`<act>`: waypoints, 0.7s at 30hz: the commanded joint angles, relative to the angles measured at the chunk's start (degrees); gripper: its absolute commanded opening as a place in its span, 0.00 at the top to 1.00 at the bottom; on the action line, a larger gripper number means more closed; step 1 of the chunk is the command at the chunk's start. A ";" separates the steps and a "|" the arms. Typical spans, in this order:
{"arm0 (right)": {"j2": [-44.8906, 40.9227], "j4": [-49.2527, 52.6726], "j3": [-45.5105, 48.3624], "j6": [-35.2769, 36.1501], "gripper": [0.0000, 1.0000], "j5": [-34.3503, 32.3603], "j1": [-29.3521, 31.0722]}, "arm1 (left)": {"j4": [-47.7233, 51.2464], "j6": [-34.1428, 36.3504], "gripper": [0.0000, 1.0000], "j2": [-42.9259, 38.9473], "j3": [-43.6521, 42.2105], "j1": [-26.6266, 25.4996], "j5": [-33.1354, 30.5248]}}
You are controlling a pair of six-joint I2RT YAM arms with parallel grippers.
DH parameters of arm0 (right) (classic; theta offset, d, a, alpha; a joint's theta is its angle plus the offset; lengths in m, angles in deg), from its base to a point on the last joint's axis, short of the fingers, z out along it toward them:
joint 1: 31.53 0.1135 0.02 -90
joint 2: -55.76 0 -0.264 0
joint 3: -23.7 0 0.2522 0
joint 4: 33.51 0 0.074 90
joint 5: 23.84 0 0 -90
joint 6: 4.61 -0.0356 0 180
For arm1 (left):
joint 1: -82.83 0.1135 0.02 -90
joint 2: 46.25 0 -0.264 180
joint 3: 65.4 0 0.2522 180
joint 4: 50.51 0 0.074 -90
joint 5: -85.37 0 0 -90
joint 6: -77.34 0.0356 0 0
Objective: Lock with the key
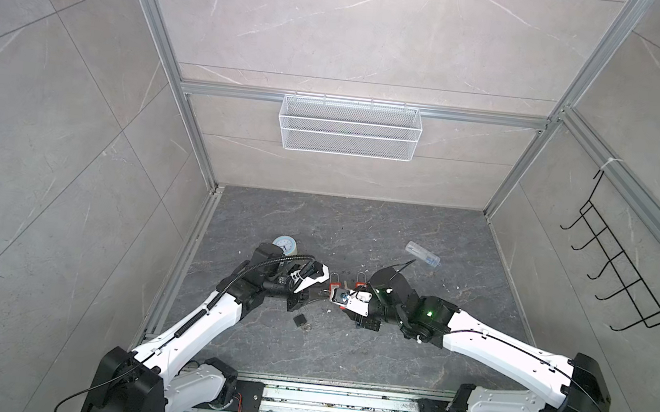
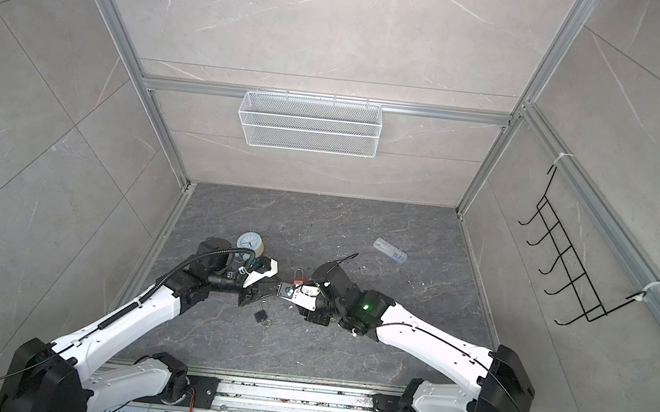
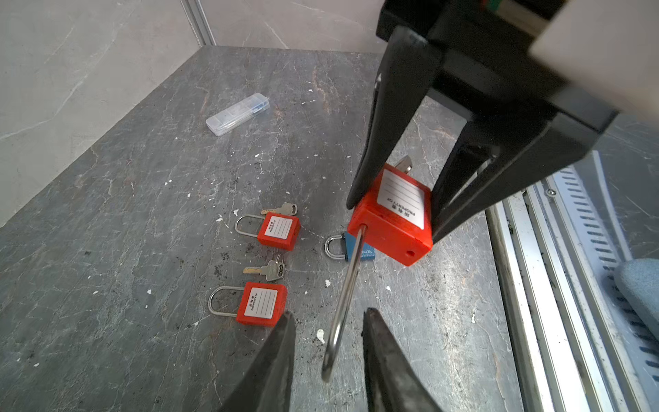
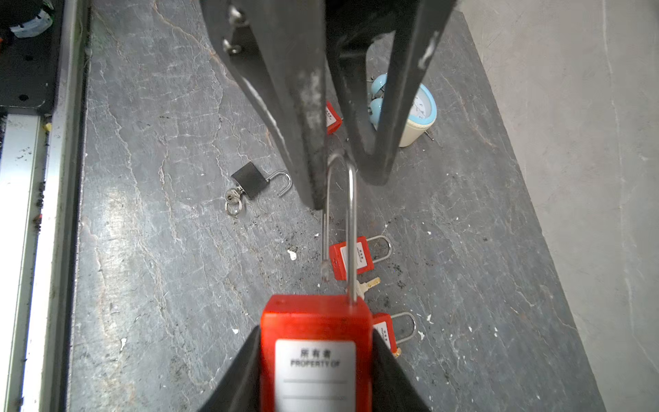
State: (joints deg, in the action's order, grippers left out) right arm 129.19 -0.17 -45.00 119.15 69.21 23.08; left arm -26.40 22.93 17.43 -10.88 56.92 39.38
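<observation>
- While my right gripper (image 4: 317, 356) clamps the red padlock (image 4: 315, 317) by the sides of its body, the lock hangs above the middle of the table (image 3: 142, 214), between my two arms.
- Its shackle (image 4: 351, 221) is open: one leg in the body, the free leg out, the bend pointing left toward my left gripper (image 3: 328, 315).
- My left fingers (image 3: 281, 342) are apart, one on each side of the bend, with a gap on both sides.
- Key (image 3: 404, 164) sticks out of the body's end opposite the shackle.
- Second red padlock (image 3: 278, 228) and third red padlock (image 3: 262, 303) lie on the far side; black padlock (image 4: 249, 180) lies open on the near side.
</observation>
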 commanded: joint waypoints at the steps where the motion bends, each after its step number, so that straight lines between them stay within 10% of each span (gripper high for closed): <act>1: -1.73 0.60 -0.23 1.41 0.91 0.82 -0.31 | 1.10 1.56 0.71 0.81 2.83 -0.26 2.53; 12: -2.39 -0.39 -1.14 4.98 0.87 -0.30 -0.29 | 5.86 3.04 1.00 2.66 5.58 -0.27 8.59; 21: -3.89 -0.21 -0.95 8.26 0.37 -6.90 -0.29 | 5.91 2.26 1.00 2.95 6.03 -0.28 10.88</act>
State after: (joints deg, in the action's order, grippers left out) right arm 126.87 -0.22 -45.02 125.97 65.23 22.81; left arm -20.00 24.92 20.60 -6.45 56.92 46.53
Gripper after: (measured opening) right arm 0.616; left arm 0.057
